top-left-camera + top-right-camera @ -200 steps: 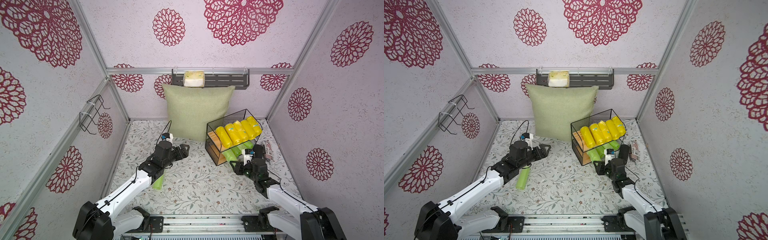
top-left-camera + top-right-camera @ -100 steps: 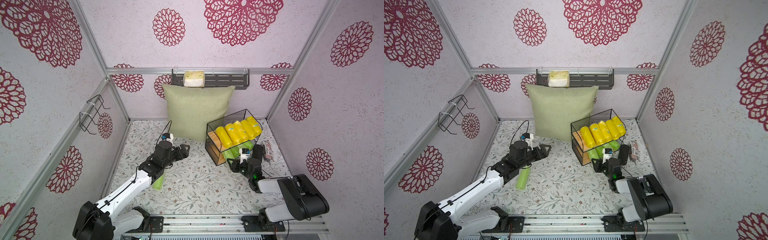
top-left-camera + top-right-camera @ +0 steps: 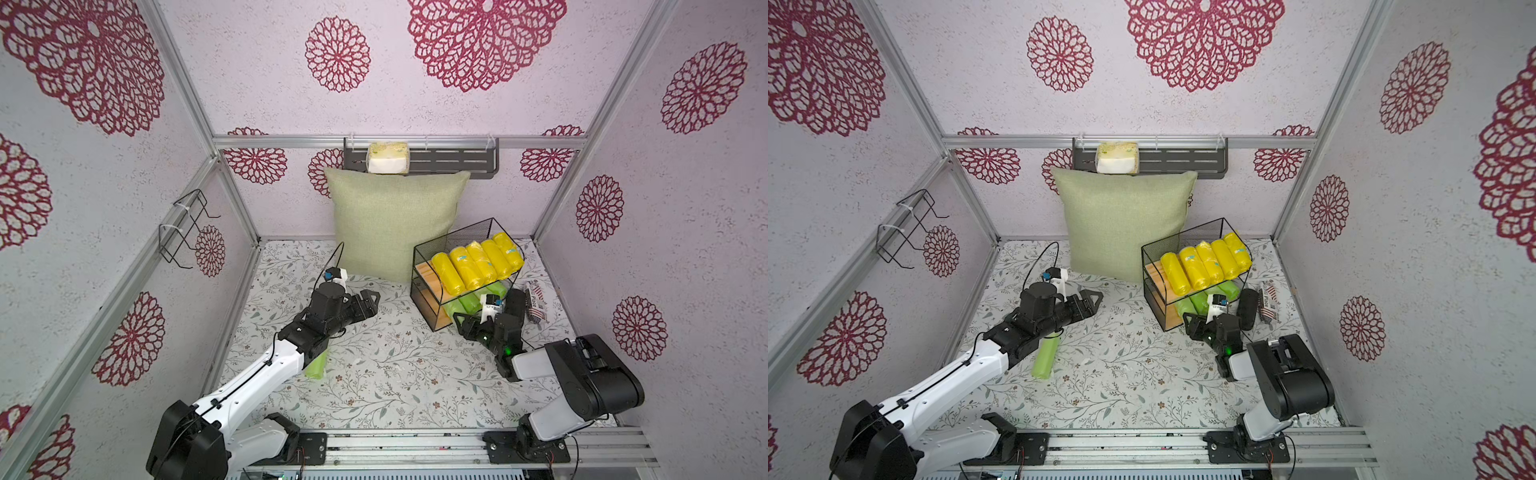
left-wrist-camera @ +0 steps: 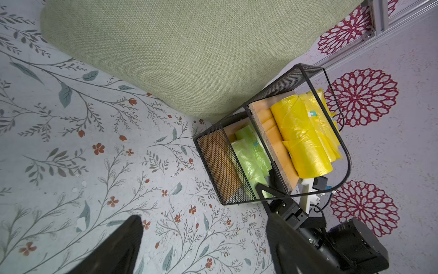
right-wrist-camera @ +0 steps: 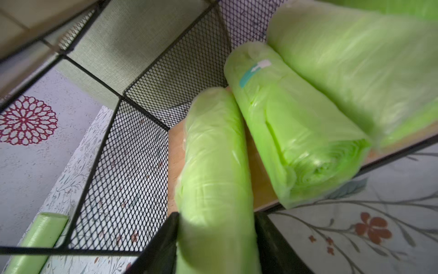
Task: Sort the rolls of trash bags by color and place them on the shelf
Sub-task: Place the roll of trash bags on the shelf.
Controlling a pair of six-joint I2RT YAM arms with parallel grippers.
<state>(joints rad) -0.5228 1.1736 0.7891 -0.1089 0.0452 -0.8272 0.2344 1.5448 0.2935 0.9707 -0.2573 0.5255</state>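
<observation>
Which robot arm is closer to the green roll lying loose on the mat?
Left. Its arm passes over the loose green roll, left gripper just beyond it; the right gripper is across the mat at the shelf.

White-shelled arms (image 3: pixel 266 370), black joints (image 3: pixel 594 382) and bases (image 3: pixel 525 446), thin black cables (image 3: pixel 335 257), triangular-tipped black left gripper (image 3: pixel 371 305).

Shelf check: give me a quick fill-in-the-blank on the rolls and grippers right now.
The five rolls on the shelf's top board are ____.
The roll between the fingers of the right gripper is ____.
The loose roll lies partly under the ____ arm.
The left gripper is ____, with nothing in it.
Missing words: yellow, green, left, open.
</observation>
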